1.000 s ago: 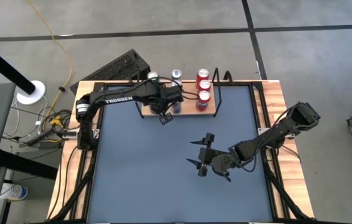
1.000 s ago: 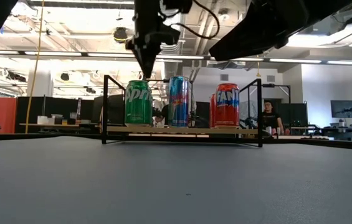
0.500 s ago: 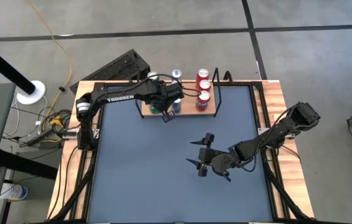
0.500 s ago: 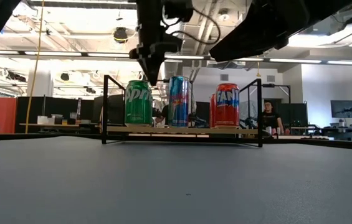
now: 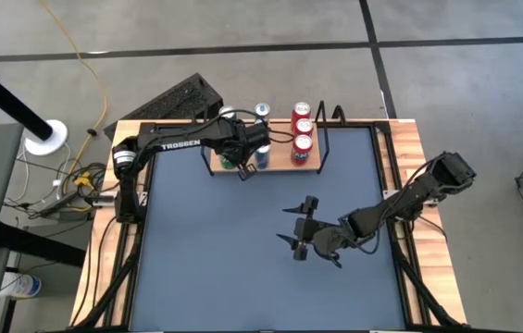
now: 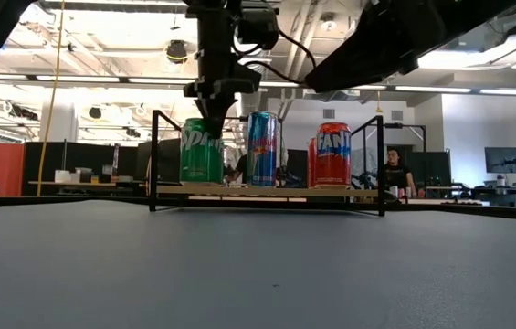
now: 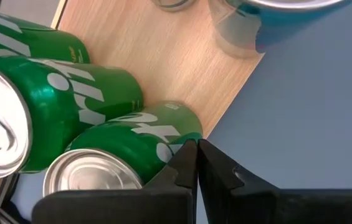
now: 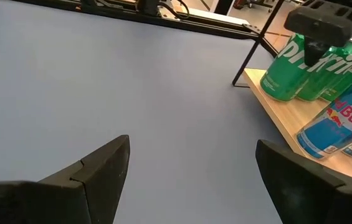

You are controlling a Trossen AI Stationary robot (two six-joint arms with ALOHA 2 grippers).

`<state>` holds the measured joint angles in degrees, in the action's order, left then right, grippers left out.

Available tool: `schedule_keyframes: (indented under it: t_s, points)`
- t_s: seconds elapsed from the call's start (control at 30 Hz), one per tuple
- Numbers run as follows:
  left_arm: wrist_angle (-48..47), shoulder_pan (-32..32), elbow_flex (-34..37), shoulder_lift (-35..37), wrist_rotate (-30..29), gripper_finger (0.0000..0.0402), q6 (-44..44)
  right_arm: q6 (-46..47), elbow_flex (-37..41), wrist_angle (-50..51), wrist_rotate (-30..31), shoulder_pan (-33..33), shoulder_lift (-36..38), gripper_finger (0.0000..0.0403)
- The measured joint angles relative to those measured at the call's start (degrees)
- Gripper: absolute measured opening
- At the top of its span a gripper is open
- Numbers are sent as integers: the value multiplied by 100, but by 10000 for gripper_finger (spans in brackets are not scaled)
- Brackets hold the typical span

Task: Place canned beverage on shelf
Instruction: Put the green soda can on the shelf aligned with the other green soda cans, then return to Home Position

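Looking from high view: shelf (image 5: 266,159) at table's far edge, cans sorted in rows by type; left gripper (image 5: 245,169) over front green can, right gripper (image 5: 303,234) parked mid-table.

Low view: green can (image 6: 201,152), blue can (image 6: 263,149), red can (image 6: 332,154) upright on shelf, labels forward; left gripper just above green can, contact unclear.

Left wrist view: fingers (image 7: 188,169) pressed together, pinching nothing, beside front can.

Right wrist view: fingers (image 8: 104,167) spread wide, nothing between.
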<state>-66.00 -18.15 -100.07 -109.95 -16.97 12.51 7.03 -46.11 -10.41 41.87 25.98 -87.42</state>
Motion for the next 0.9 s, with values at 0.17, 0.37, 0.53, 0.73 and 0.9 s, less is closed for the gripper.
schedule_keyframes:
  t_s: [0.17,0.37,0.53,0.73,0.9]
  points:
    - [4,50,-48,87,0,0,-24,0,0,0,-2,-34,0,344]
    - [-22,221,-52,633,6,0,23,-7,0,0,-15,-31,0,344]
    - [92,649,-11,1367,-95,0,107,-292,0,-20,-13,17,0,344]
    - [927,1453,897,2356,-612,0,-155,-550,-312,155,-17,10,239,344]
    - [1754,1901,2325,3455,-534,0,-242,-704,-494,782,-70,-27,979,325]
